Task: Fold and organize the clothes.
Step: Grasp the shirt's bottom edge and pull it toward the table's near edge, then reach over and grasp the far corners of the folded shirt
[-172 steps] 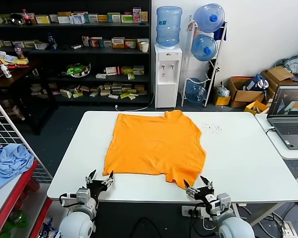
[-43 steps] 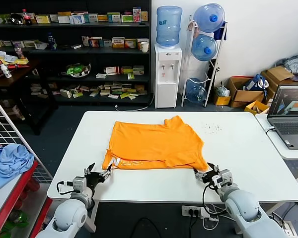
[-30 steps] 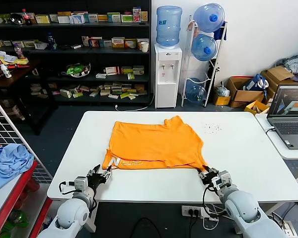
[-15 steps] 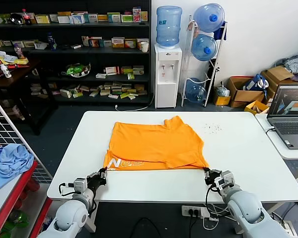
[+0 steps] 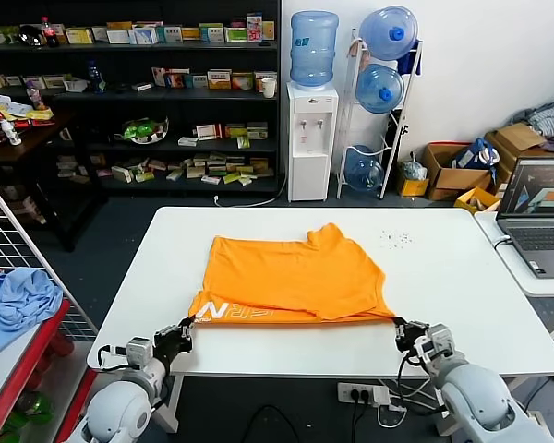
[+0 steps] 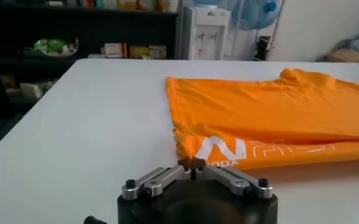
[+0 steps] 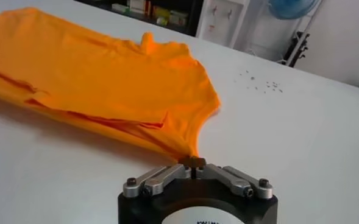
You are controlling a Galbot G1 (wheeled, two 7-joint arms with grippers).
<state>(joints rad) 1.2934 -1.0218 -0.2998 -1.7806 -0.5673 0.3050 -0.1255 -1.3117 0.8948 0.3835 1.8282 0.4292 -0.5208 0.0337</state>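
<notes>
Progress looks early: the orange T-shirt lies on the white surface with its near part doubled over, so that a band with white block lettering faces up along the near edge. That reads as one lengthwise fold in hand; the remaining folds, and putting the shirt in order, are judged still to do.

The T-shirt sits in the middle of the surface, collar toward the right side, folded edge toward the near side. Its two near corners stretch outward to the pincers. The left pincer is at the near left edge of the surface, jaws closed tight on the shirt's near left corner; in the left wrist view the left pincer has its tips meeting on a small pinch of orange fabric just beside the lettering. The right pincer is at the near right, likewise closed on the near right corner; the right wrist view shows the right pincer clamped on the tip of the cloth, the T-shirt spreading away beyond it.
</notes>
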